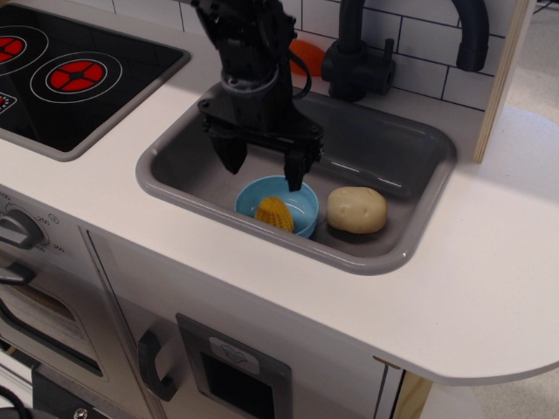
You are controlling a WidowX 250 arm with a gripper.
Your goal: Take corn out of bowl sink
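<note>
While the gripper hangs over the sink, its two fingers are spread wide and hold nothing. Corn lies in the blue bowl, at the near side of the sink, just left of the potato. Corn sits below and slightly toward the camera from the gap between the fingers, apart from both. Right fingertip is over the bowl's far rim; left one is outside the bowl. Long axis of the cob runs roughly front-back, slanting down to the right. Judged: the drop needs a small shift nearer, fingers straddling the cob's short width.
</note>
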